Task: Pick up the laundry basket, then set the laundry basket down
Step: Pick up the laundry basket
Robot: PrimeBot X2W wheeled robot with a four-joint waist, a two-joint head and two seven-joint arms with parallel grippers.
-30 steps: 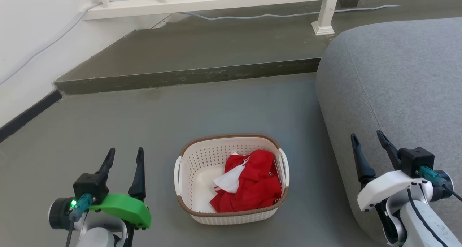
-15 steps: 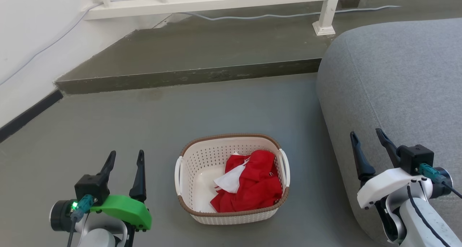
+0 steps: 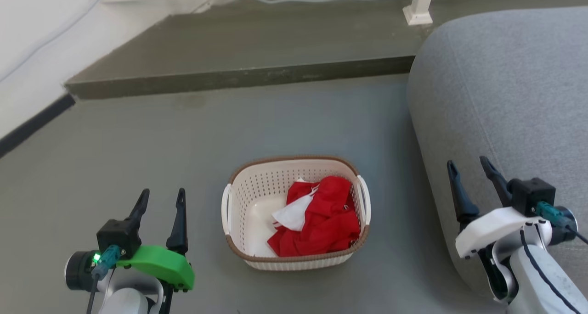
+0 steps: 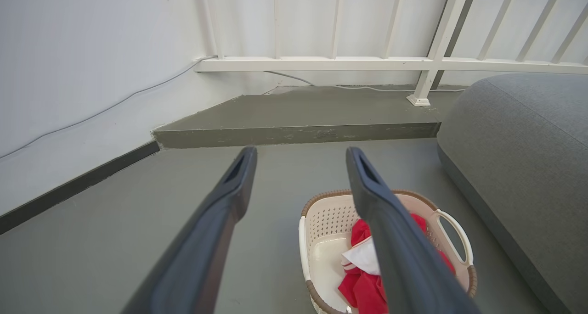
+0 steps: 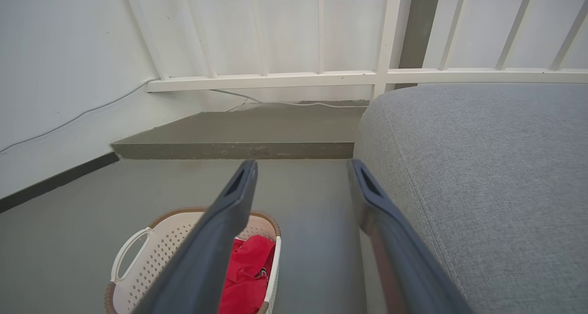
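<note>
Laundry basket [image 3: 257, 192] pick-up, approach step, nothing grasped yet. Nearest: left pincer [image 3: 163, 192] and right pincer [image 3: 467, 161], both spread wide, empty, well apart from the basket. Farther: laundry basket on the floor [image 3: 183, 135], just beside the grey cushion [image 3: 496, 98], red cloth [image 3: 330, 227] inside. Next, probably: lowering both pincers onto the white side handles [image 3: 225, 208], closing evenly before lifting.

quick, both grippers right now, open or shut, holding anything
Left gripper: open, holding nothing.
Right gripper: open, holding nothing.
</note>
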